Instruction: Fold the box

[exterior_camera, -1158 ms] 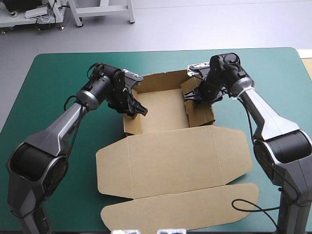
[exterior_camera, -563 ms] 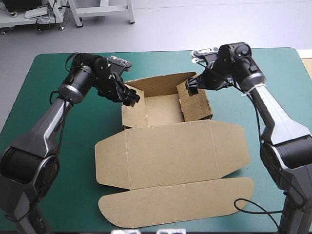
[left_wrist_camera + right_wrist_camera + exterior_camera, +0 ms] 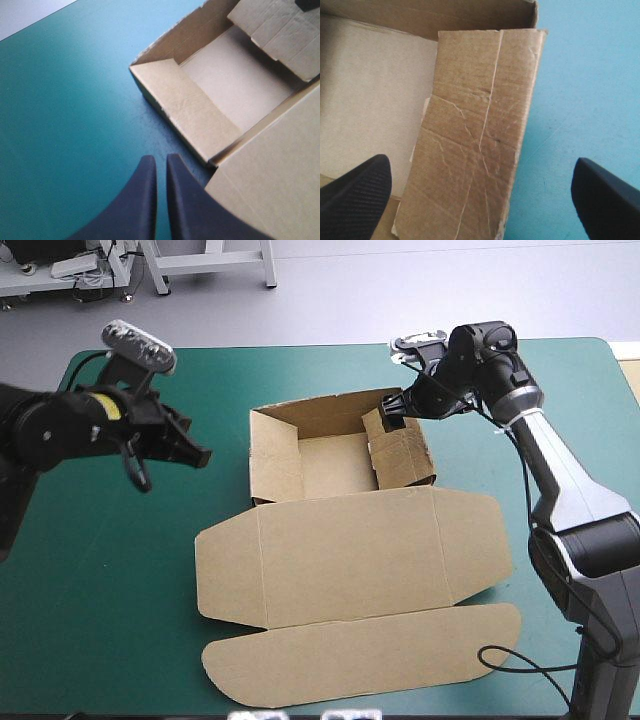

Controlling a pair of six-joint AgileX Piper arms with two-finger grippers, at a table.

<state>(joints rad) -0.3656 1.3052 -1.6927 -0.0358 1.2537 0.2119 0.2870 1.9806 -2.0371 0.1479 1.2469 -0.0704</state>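
Risk: right gripper (image 3: 480, 162) wide, astride creased right wall (image 3: 405, 455) of box (image 3: 335, 465); left gripper (image 3: 160, 161) pinched empty, well apart. Unbraced box may slide, wall buckle.

Three feeds up: one high, two on the wrists.
My high camera looks forward and down from behind the near edge and takes in most of the table (image 3: 100, 590). My left wrist camera looks along the left gripper (image 3: 160, 159) from over the table's left half, toward the left wall of the box (image 3: 235, 85). My right wrist camera hangs close above its right wall. All three share the box's inside.
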